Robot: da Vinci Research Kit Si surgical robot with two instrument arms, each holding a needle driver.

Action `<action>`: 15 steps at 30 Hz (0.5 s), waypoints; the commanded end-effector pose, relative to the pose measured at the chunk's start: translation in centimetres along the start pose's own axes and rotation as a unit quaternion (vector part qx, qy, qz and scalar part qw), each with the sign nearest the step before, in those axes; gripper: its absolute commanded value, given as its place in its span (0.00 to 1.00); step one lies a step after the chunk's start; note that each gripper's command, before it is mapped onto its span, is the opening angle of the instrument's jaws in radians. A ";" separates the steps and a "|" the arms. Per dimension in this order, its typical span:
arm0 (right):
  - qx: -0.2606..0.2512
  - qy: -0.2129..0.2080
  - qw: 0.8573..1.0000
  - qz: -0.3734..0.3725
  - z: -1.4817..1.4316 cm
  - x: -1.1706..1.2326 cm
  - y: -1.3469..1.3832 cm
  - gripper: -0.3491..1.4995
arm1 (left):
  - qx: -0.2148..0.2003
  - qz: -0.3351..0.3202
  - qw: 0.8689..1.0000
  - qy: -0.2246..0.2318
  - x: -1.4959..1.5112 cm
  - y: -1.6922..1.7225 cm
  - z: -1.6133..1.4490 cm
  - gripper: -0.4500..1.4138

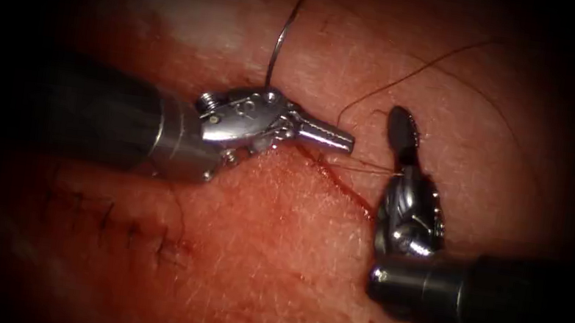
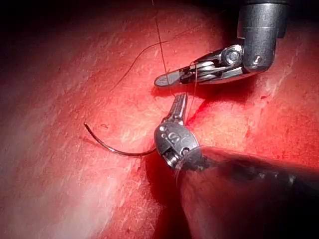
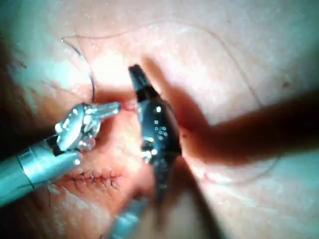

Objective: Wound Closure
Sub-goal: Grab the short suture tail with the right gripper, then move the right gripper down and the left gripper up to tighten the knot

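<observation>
Endoscope view: the left pincer (image 1: 338, 140) is closed, its tips holding the thread; the needle (image 1: 283, 38) arcs up from behind its wrist, free of the tissue (image 1: 253, 253). The right pincer (image 1: 402, 136), closed, has the thread (image 1: 376, 167) running across it.

Left wrist view: the needle (image 2: 114, 147) lies behind the left tool's wrist, its point away from the cut (image 2: 199, 107).

Right wrist view: both tips are apart over the cut (image 3: 130, 105).

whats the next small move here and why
Probably swing the left claw back to grasp the needle. It lies out of the tissue, left of the cut, curving away from beside that tool's wrist, and neither claw holds it. The left claw looks shut on the thread; the right claw seems shut on the thread.
</observation>
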 end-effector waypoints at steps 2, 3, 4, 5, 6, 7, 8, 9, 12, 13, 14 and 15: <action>-0.002 -0.004 1.000 -0.008 -0.06 -0.07 -0.01 0.00 | -0.001 0.000 1.000 0.000 -0.08 0.00 0.04 0.00; -0.002 -0.004 1.000 -0.007 -0.07 -0.06 -0.03 0.00 | -0.002 0.000 1.000 0.000 -0.08 0.00 0.03 0.00; -0.004 -0.006 1.000 -0.010 -0.09 -0.06 -0.05 0.00 | -0.002 0.000 1.000 0.000 -0.08 0.00 0.03 0.00; -0.002 -0.006 1.000 -0.009 -0.11 -0.05 -0.07 0.00 | -0.002 -0.001 1.000 0.000 -0.08 -0.01 0.03 0.00; 0.001 -0.007 1.000 -0.008 -0.14 -0.05 -0.10 0.00 | -0.004 -0.001 1.000 -0.001 -0.08 -0.01 0.02 0.00; 0.005 -0.008 1.000 -0.009 -0.18 -0.04 -0.14 0.00 | -0.003 -0.001 1.000 0.000 -0.07 -0.02 0.01 0.00; 0.012 -0.010 1.000 -0.011 -0.22 -0.03 -0.18 0.00 | 0.001 -0.001 1.000 -0.002 -0.07 -0.02 0.00 0.00; 0.015 -0.012 1.000 -0.012 -0.26 -0.02 -0.22 0.00 | 0.006 -0.001 1.000 -0.004 -0.06 -0.04 -0.01 0.00; 0.037 -0.022 0.999 -0.032 -0.52 -0.01 -0.48 0.00 | 0.022 -0.002 1.000 -0.014 -0.03 -0.12 -0.05 0.00; 0.042 -0.025 0.998 -0.045 -0.57 -0.02 -0.54 0.00 | 0.027 -0.003 0.999 -0.019 -0.01 -0.14 -0.06 0.00; 0.047 -0.026 0.997 -0.051 -0.60 -0.02 -0.59 0.00 | 0.030 -0.003 0.999 -0.020 0.00 -0.16 -0.07 0.00; 0.058 -0.028 0.996 -0.060 -0.67 -0.03 -0.67 0.00 | 0.035 -0.005 0.999 -0.026 0.04 -0.21 -0.09 0.00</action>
